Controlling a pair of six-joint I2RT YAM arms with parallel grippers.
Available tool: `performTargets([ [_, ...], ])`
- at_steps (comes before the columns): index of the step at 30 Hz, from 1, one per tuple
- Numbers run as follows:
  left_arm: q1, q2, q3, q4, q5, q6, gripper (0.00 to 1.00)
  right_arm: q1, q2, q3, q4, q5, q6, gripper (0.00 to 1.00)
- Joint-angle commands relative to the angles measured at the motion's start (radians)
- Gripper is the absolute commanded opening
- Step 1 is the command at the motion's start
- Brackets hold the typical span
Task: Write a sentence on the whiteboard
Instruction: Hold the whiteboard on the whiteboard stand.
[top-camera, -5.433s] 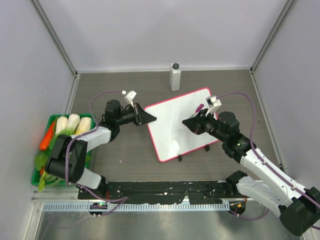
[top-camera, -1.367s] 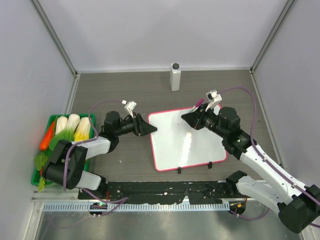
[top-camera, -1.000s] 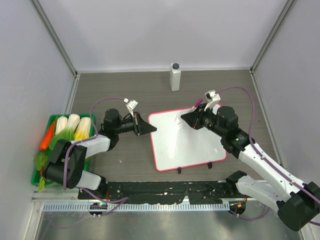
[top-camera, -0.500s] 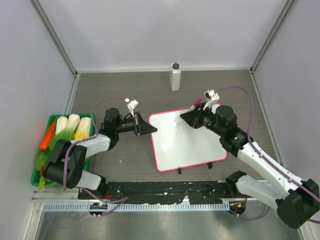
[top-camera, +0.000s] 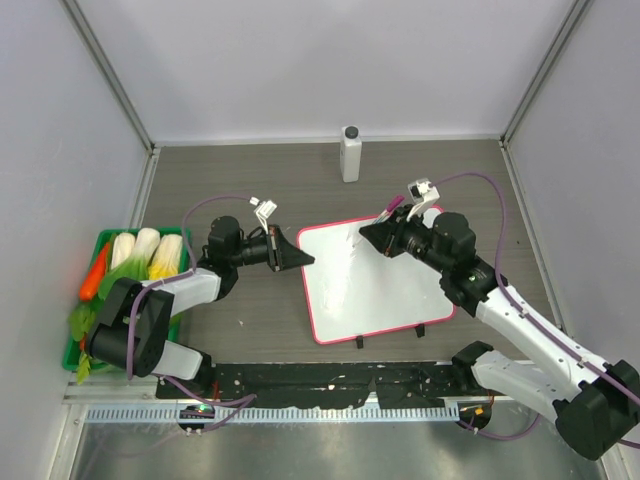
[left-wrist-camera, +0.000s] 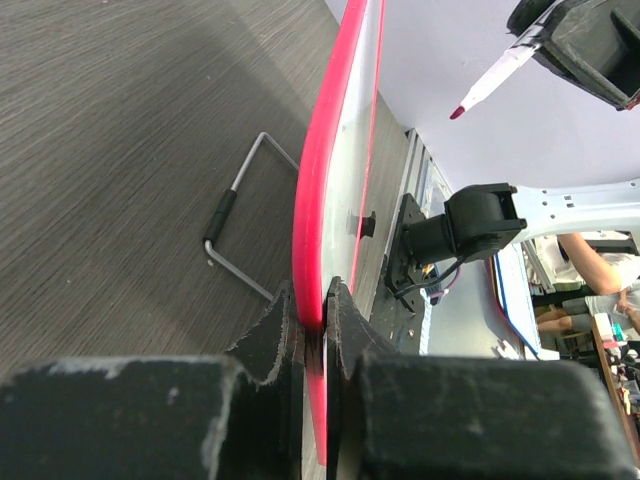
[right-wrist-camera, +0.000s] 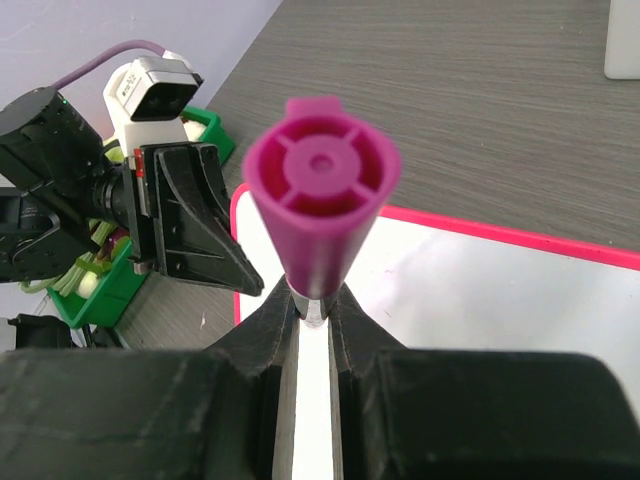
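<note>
Whiteboard is located right of centre on the worktop, toward the near edge, with its two clip feet on the near side. Its left frame edge is pinched between the narrowed fingers of the left gripper. A marker is clamped in the right gripper, over the board's far edge. Tip contact cannot be told. A white bottle is stood at the middle of the far edge. A green tray of vegetables is set at the left edge.

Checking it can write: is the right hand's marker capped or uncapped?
Uncapped: the marker shows a bare pink tip in the left wrist view.
</note>
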Motion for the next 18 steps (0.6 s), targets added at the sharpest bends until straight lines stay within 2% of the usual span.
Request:
performTargets([
  [1, -0.013, 0.005, 0.007, -0.060, -0.080, 0.129, 0.00, 0.008, -0.038, -0.002, 0.072, 0.002, -0.028, 0.02],
  [18, -0.015, 0.015, 0.008, -0.072, -0.110, 0.134, 0.00, 0.020, -0.004, 0.004, 0.084, -0.011, -0.046, 0.01],
])
